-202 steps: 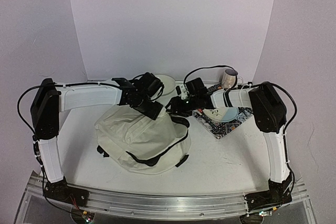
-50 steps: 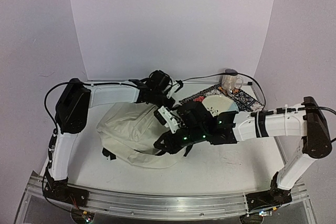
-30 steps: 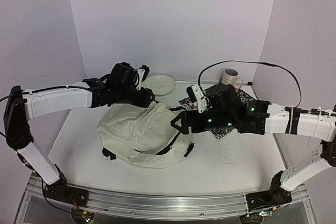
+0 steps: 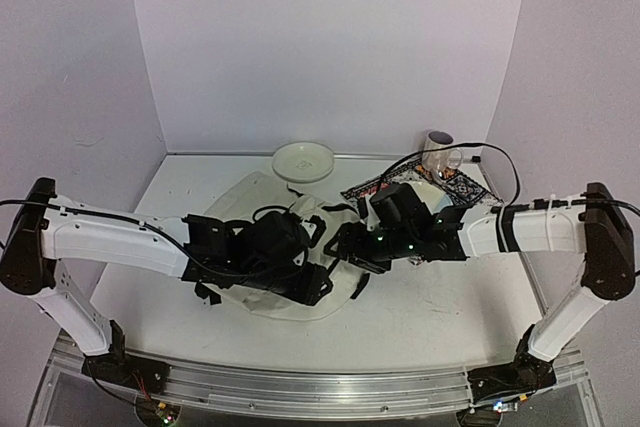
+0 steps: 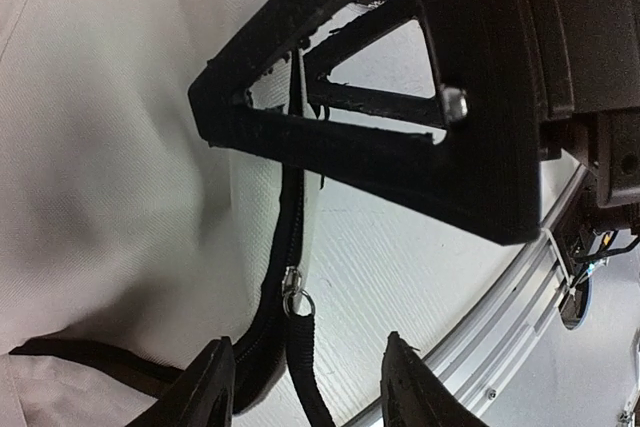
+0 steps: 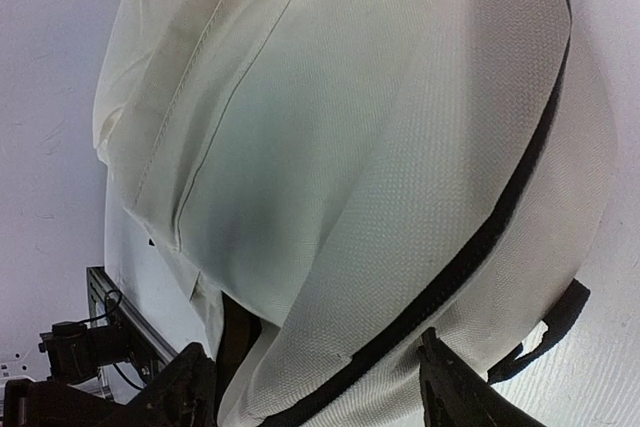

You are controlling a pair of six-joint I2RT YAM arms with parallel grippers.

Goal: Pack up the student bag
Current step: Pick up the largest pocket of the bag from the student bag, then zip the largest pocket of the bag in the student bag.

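The student bag (image 4: 252, 194) is a cream fabric backpack with black zipper lines, lying in the middle of the table under both arms. My left gripper (image 4: 308, 282) is open, low at the bag's near right edge. In the left wrist view the bag (image 5: 120, 147) fills the left side, and the gripper (image 5: 305, 387) straddles a black zipper pull strap (image 5: 300, 347) hanging from a metal ring. My right gripper (image 4: 342, 247) is open over the bag's right side. In the right wrist view its fingertips (image 6: 190, 387) spread across the fabric (image 6: 350, 147) and a black zipper line (image 6: 470, 257).
A white plate (image 4: 303, 160) sits at the back centre. A mug (image 4: 437, 152) and a patterned placemat (image 4: 462, 187) are at the back right. The aluminium rail (image 5: 500, 317) runs along the table's near edge. The right gripper's black finger frame (image 5: 400, 127) hangs just above my left gripper.
My left arm has swung from the bag's far left side to its near right edge and dropped low. My right gripper has moved left and down onto the bag. The bag looks flatter.
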